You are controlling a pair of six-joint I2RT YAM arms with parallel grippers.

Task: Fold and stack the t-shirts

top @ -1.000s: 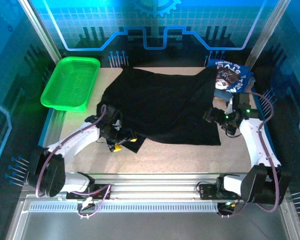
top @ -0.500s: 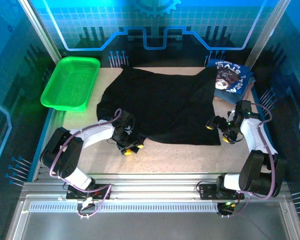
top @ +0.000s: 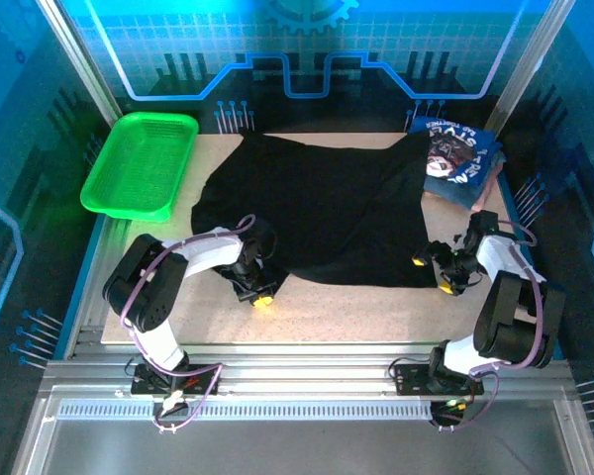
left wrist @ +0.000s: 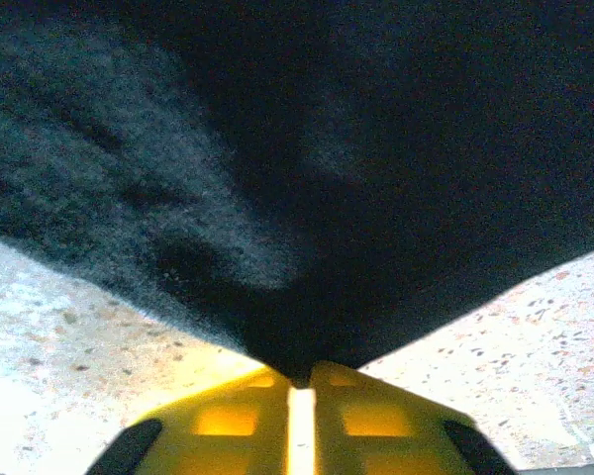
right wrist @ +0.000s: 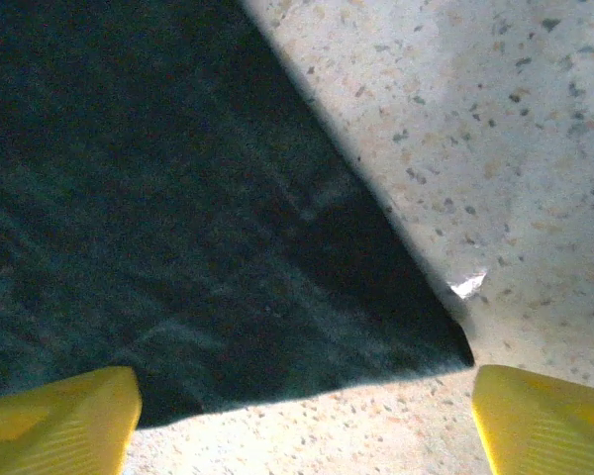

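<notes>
Your left gripper point(left wrist: 299, 381) is clamped on the black shirt's point(top: 327, 208) near hem. Your right gripper point(top: 433, 275) stands spread, astride its near right corner. The shirt lies across the table point(top: 356, 312), with folded blue shirts point(top: 458, 158) at far right.

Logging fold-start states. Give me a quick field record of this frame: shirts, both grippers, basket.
black t-shirt: spread out across the middle of the table
left gripper: shut, pinching the black t-shirt's near-left edge
right gripper: open, fingers either side of its near-right corner
blue t-shirts: folded stack, far-right corner
green basket: far-left corner
</notes>
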